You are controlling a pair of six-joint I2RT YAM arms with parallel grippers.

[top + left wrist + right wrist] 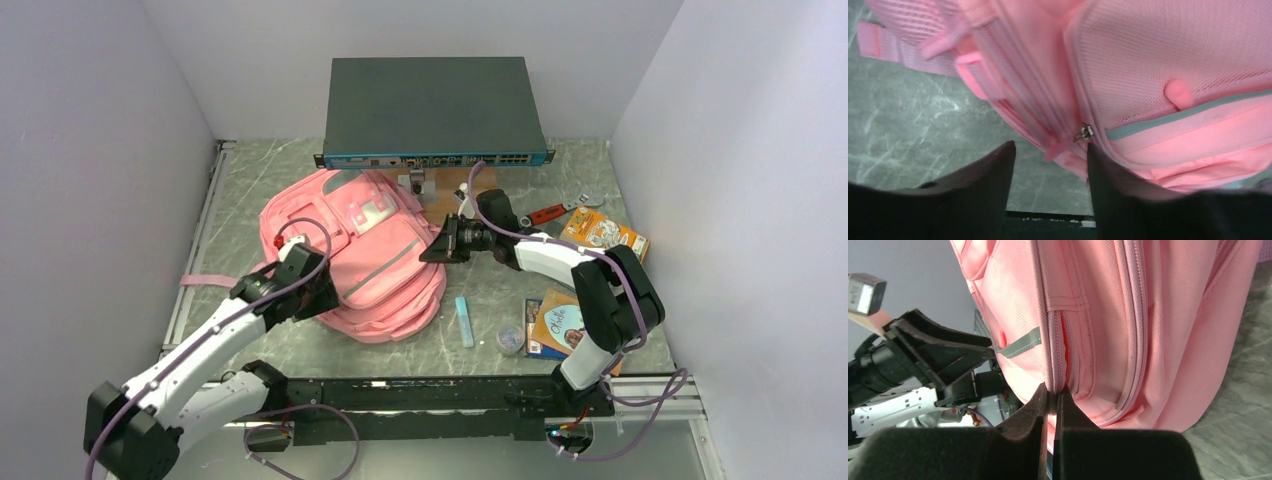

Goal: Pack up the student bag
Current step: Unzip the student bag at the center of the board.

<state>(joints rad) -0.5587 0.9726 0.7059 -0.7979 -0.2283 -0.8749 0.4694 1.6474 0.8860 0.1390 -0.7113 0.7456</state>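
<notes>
The student bag (365,255), a soft light-pink backpack, lies flat left of the table's middle. My left gripper (322,296) sits at its near left edge. In the left wrist view this gripper (1048,152) stands open. A metal zip pull (1082,133) and its pink tab hang just beyond the fingertips, and nothing is between them. My right gripper (433,250) is at the bag's right edge. In the right wrist view it (1052,392) is shut on a seam of the bag's fabric (1128,315) beside a zip.
A dark network switch (435,105) stands at the back. Right of the bag lie a light-blue marker (464,321), a small clear tub (510,340), books (562,325), an orange box (603,232) and a red-handled tool (548,213). White walls close in both sides.
</notes>
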